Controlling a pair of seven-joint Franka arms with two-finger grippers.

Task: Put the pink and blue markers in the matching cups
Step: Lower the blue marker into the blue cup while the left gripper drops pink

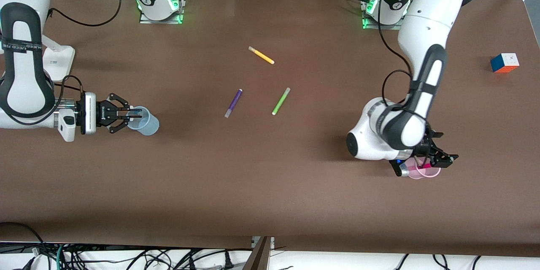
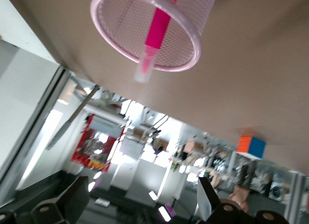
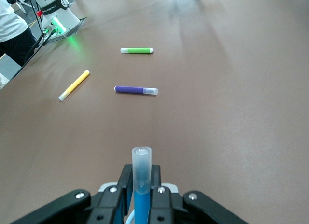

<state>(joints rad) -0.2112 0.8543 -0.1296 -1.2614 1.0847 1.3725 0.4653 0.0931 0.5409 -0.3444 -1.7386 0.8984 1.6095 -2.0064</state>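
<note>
On the brown table (image 1: 270, 185), ribbed pink cup (image 2: 193, 45) holds slim pink marker (image 2: 157, 28).

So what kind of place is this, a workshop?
Probably a robotics lab: two white robot arms bolted to a brown-covered table, loose cables under its edge, cluttered equipment in the background.
</note>
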